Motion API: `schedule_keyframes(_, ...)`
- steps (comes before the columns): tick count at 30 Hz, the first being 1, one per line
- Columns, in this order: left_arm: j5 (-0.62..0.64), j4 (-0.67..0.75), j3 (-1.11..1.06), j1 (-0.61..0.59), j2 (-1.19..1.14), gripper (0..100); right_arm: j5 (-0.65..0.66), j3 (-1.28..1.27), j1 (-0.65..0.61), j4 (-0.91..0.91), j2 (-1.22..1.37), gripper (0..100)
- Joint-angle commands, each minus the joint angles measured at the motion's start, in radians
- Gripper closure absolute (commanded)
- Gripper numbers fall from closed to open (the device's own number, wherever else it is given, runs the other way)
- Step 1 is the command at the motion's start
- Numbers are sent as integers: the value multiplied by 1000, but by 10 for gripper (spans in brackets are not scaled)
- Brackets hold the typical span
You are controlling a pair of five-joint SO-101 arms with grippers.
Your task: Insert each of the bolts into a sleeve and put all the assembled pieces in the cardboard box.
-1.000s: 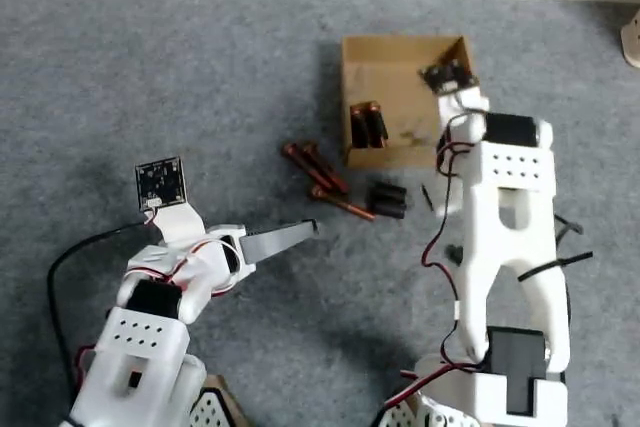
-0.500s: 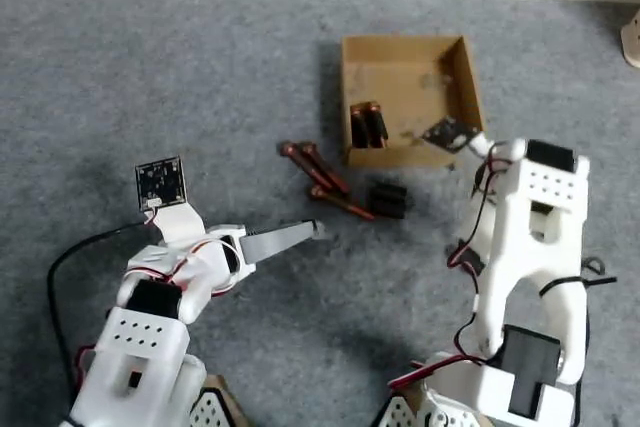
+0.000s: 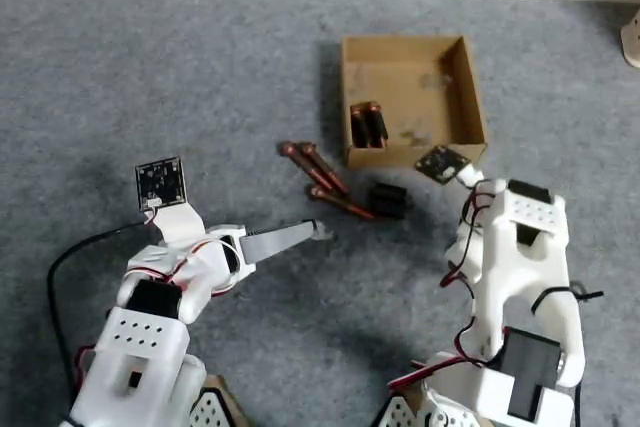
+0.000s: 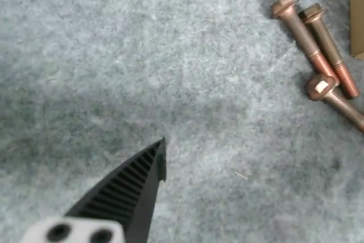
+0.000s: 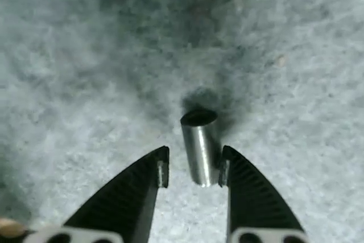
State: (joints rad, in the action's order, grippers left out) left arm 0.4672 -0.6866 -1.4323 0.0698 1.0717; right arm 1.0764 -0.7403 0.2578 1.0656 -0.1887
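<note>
Step in hand, by my reading: taking up a sleeve (image 5: 200, 146), which lies on its side on the carpet between the parted fingers of your right gripper (image 5: 194, 152), straddled but not clamped. Your next move calls for closing squarely so it does not roll. Your left gripper (image 3: 315, 231), fingers wide open, hangs near three loose bolts (image 3: 322, 176). The box (image 3: 465, 97) holds assembled pieces (image 3: 367, 127) against the wall nearest those bolts.

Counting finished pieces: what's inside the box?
Assembled pieces lie in one corner of the box; looks like two, count uncertain. Its near wall hides a floor strip.
</note>
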Motion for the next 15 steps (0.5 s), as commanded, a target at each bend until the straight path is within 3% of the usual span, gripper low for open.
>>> schedule_keyframes(1,-3,2,2,1,-1,319,12,-30,12,-51,-28,865)
schedule_keyframes(6,0,34,2,1,-1,319,14,-130,12,-151,-28,882)
schedule_keyframes(9,2,34,2,1,-1,319,8,-166,12,-191,-28,998)
schedule_keyframes(15,3,26,51,2,-7,319,-72,-177,13,-193,-39,993)
